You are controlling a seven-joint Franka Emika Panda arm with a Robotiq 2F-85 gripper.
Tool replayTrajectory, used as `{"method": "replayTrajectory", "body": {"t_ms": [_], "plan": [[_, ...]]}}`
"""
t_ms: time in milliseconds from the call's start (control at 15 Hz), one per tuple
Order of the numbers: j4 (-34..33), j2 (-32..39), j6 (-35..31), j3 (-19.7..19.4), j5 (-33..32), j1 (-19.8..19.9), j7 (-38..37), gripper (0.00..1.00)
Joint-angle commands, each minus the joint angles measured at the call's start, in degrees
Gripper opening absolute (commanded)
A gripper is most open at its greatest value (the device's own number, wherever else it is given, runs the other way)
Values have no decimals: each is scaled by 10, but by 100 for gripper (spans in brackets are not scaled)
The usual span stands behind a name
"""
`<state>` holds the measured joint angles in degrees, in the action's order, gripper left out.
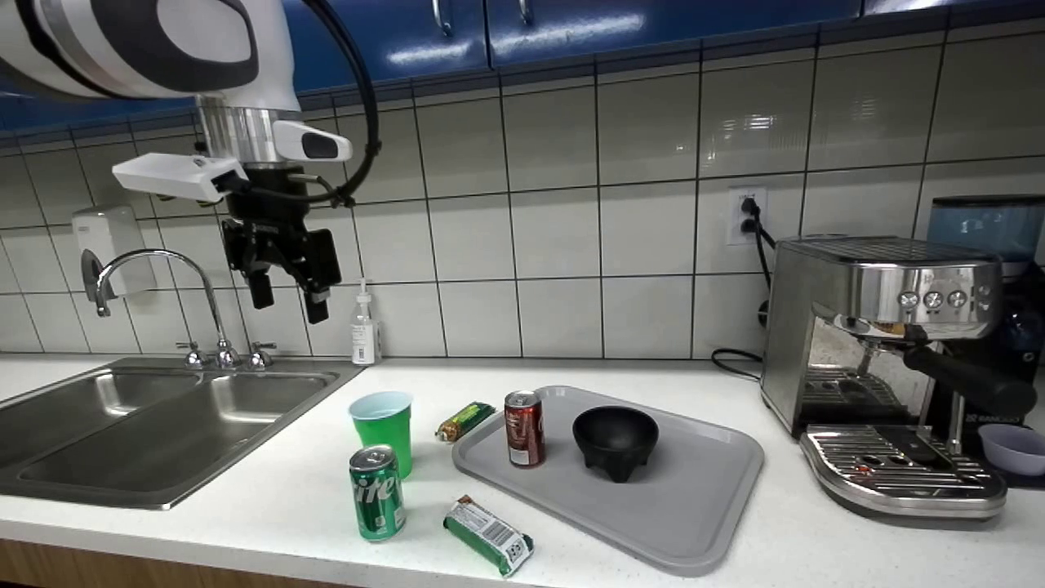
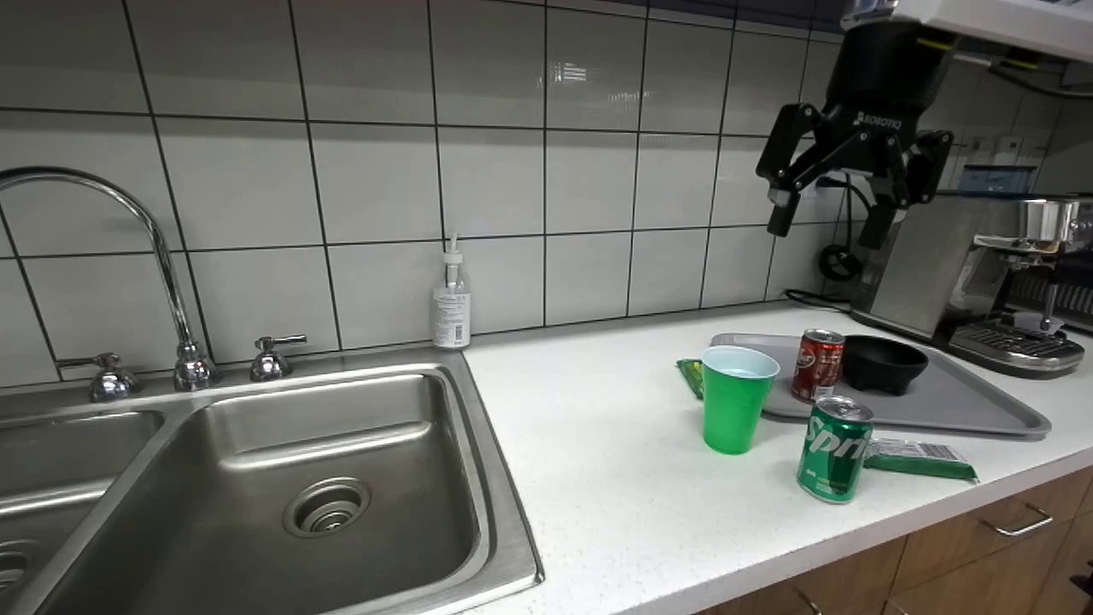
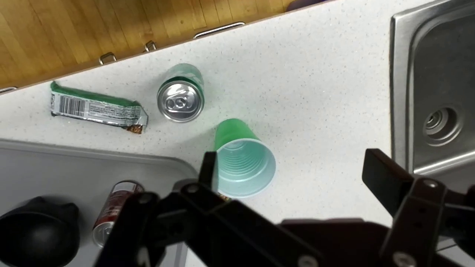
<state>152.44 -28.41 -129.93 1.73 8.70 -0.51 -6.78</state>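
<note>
My gripper [image 1: 289, 304] is open and empty, high above the counter, pointing down. In the wrist view its fingers [image 3: 291, 163] are wide apart. A green cup [image 3: 245, 167], light blue inside, stands upright below, by one finger's line of sight and not touched. A green Sprite can [image 1: 377, 498] stands beside the cup. A green and white bar wrapper [image 1: 490, 535] lies near the front edge. Another green and yellow bar [image 1: 465, 420] lies behind the cup, mostly hidden in the wrist view. A red can [image 1: 524, 433] and a black bowl [image 1: 615, 437] stand on a grey tray [image 1: 694, 490].
A double steel sink [image 2: 359, 564] with a faucet [image 2: 154, 248] is beside the cup's side of the counter. A soap bottle [image 2: 452, 307] stands at the tiled wall. An espresso machine [image 1: 882, 302] stands past the tray. Blue cabinets [image 1: 653, 24] hang above.
</note>
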Motion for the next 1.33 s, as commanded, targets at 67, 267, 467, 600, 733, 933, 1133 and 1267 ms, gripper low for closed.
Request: {"method": "replayTrajectory", "body": {"t_ms": [67, 267, 467, 600, 733, 933, 1133, 1267], "plan": [[3, 26, -51, -5, -22, 23, -9, 100], [-4, 53, -75, -15, -29, 32, -4, 100], [-10, 80, -100, -25, -36, 42, -7, 100], [-14, 98, -119, -31, -39, 49, -10, 100], [-19, 116, -138, -36, -43, 57, -12, 100], [-31, 148, -160, -44, -51, 66, -10, 100], [-47, 182, -180, -53, -58, 71, -11, 100], [-59, 206, -194, -58, -62, 73, -12, 100]]}}
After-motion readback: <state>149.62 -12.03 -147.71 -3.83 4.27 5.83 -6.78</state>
